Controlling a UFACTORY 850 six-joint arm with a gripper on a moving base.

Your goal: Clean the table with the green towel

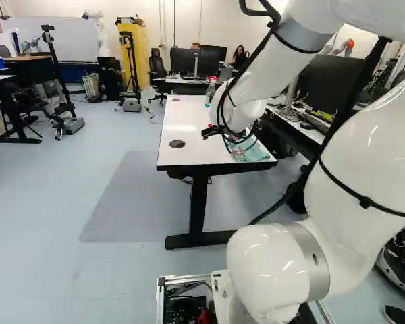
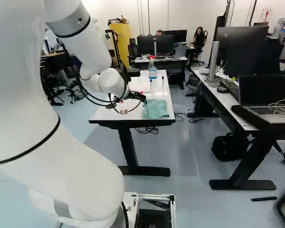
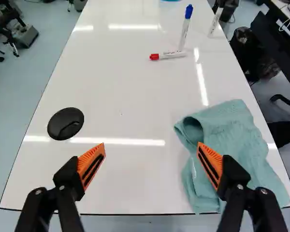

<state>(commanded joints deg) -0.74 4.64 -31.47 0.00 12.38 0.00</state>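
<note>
My gripper reaches over the near end of the white table, beside the green towel. In the wrist view the gripper stands wide open, with bare tabletop and the towel's left edge visible between its orange pads. One finger overlaps the towel in that view; whether it touches the cloth I cannot tell. The towel lies crumpled at the table's near corner, with a rolled fold facing the gripper and its edge reaching the table's edge.
A black round cover sits in the tabletop. Farther along are a red-capped marker, a blue-capped marker and a spray bottle. A desk with monitors and a laptop stands to the right. Another robot is in the background.
</note>
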